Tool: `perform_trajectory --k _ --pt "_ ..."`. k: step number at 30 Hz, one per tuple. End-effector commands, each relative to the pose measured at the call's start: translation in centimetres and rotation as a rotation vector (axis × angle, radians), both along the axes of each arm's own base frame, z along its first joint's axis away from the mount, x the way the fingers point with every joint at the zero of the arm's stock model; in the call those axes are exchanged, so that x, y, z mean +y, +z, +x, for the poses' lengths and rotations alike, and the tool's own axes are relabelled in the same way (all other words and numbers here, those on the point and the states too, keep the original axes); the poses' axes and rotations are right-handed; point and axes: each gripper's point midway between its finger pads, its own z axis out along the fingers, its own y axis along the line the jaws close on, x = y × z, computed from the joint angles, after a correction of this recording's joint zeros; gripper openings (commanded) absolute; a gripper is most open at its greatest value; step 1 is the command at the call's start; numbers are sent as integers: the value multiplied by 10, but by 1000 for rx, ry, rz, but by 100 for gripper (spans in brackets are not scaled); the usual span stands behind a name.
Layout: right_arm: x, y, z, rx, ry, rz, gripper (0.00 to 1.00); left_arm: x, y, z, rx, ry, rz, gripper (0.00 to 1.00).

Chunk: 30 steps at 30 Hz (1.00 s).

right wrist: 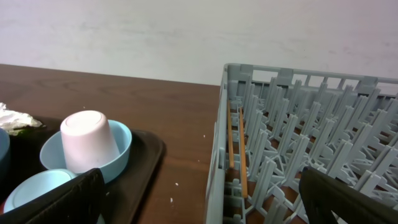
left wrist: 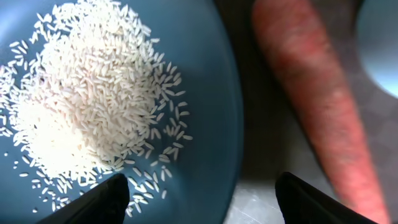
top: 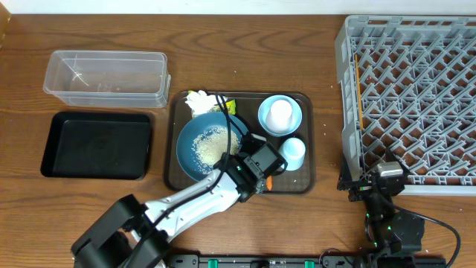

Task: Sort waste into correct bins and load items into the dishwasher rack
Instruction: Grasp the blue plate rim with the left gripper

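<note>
The dark-blue dish (top: 208, 145) holds a pile of white rice (top: 212, 144) on the brown tray (top: 245, 104). My left gripper (top: 256, 165) hovers open over the dish's right rim. In the left wrist view its fingers (left wrist: 199, 199) straddle the rim, with the rice (left wrist: 81, 93) on the left and the orange carrot (left wrist: 317, 106) on the right. Tissue (top: 197, 100) and the wrapper (top: 227, 106) lie behind the dish. A white cup (top: 280, 113) sits upside down in the pale-blue bowl (top: 291, 123), and a pale-blue cup (top: 292, 152) stands next to it. My right gripper (top: 375, 182) is open and empty by the grey rack (top: 416, 89).
The clear tub (top: 104, 78) and the black tray (top: 95, 145) sit at the left, both empty. Two thin orange sticks (right wrist: 233, 149) lie inside the rack's left wall (right wrist: 217, 162). A few rice grains lie on the wood between tray and rack.
</note>
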Motion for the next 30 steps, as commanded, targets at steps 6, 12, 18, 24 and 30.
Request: perform_trajectory --k 6,12,18,24,30 --pt "-4 -1 0 2 -20 2 99 4 -1 12 -52 15 54 75" --pt "-4 -1 0 2 -20 2 99 3 0 13 -56 15 47 57" --pt "-4 -1 0 2 -20 2 99 3 0 13 -56 15 47 49" --pt "-4 -1 0 3 -20 2 99 1 0 14 -60 5 47 46" --pt "-4 -1 0 2 -20 2 99 1 -1 13 -54 3 43 39"
